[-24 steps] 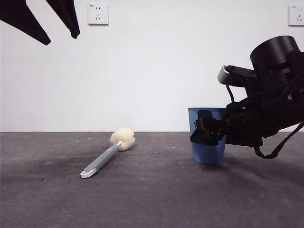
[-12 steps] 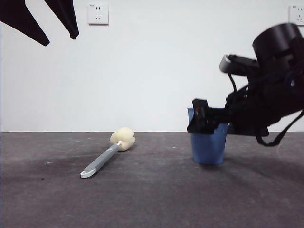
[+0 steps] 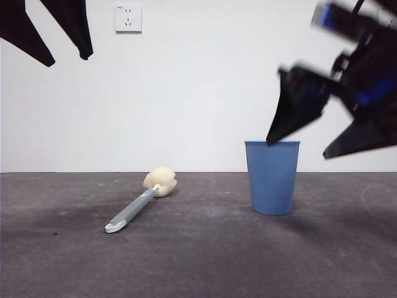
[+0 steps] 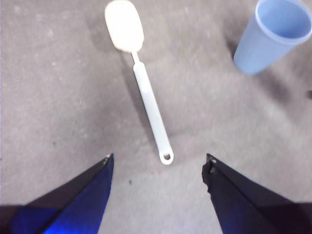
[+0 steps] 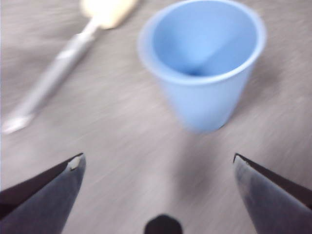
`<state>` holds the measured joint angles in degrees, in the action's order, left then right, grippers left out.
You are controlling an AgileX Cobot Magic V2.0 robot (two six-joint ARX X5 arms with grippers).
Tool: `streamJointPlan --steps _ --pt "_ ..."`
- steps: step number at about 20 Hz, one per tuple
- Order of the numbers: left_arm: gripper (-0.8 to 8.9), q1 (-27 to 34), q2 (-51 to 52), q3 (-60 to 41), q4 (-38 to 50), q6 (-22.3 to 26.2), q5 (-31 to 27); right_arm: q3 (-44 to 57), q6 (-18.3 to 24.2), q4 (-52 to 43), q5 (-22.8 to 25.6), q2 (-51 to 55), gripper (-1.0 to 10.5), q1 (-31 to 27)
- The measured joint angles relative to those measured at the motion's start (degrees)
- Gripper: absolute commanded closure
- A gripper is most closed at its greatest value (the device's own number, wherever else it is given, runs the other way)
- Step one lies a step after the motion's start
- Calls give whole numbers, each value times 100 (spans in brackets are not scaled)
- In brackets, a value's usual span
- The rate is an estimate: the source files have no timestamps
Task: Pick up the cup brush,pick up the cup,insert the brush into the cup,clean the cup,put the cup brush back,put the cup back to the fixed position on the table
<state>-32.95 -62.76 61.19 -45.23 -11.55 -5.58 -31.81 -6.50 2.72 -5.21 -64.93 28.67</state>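
Right wrist view — right end effector [image 5: 156,163] wide open; empty

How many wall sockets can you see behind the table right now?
1: a white plastic wall socket high on the wall, above the lying cream-headed grey-handled cup brush. The raised right gripper, over the blue ribbed plastic cup, may hide another.

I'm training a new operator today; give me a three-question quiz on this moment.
1. True or false: the cup brush lies flat on the table.
2. The cup is: A) tipped over B) upright and free C) held in a gripper.
3. Fill in: the right gripper, above the cup, has its jaws ____.

Key: 1 true. 2 B. 3 open. The left gripper is also open, above the brush handle.
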Motion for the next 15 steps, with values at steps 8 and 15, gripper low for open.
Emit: streamJointPlan --steps 8,15 --pt "531 0 0 0 -313 365 999 -1165 -238 3189 -83 2109 520 625" --pt "822 0 0 0 -461 518 1480 -1812 -273 4605 -192 2170 954 627"
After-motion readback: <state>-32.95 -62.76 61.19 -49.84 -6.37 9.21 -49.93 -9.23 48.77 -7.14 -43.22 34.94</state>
